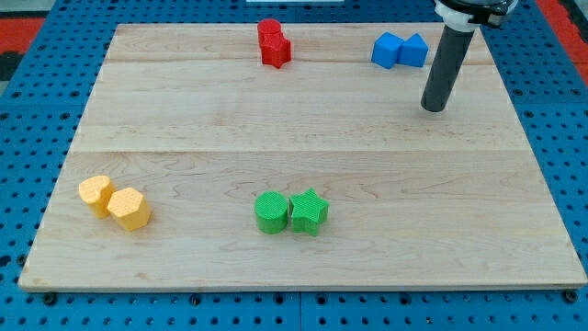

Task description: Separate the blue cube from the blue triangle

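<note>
In the one camera view, the blue cube (387,51) and blue triangle (414,50) sit touching at the board's (294,138) top right, while my tip (433,108), a bare rod with nothing to open, close or grasp, rests just below and to their right, touching neither. We judge both blocks light, rigid and quick to slide on the smooth wood. A push low on one block's side near the seam should part them.

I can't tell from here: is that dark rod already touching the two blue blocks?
Apart. The camera view shows bare wood between my tip and both the blue triangle and the blue cube, which sit pressed together.
</note>
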Robot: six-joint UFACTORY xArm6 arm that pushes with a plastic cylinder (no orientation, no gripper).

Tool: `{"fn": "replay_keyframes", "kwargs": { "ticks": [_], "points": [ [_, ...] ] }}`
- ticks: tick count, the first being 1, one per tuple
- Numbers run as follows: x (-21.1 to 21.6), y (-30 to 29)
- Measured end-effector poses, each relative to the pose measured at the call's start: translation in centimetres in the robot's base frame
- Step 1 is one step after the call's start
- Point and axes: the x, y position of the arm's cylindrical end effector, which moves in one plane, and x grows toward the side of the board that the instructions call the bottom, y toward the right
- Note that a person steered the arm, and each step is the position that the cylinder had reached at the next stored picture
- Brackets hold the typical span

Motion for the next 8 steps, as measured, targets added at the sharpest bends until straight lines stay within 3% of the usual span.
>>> {"fn": "replay_keyframes", "kwargs": {
  "ticks": [3, 5, 7, 8],
  "points": [
    [-0.5, 1.1],
    [-8.5, 2.2],
    [-10.9, 5.5],
    [-10.9, 2.3]
  ]
}}
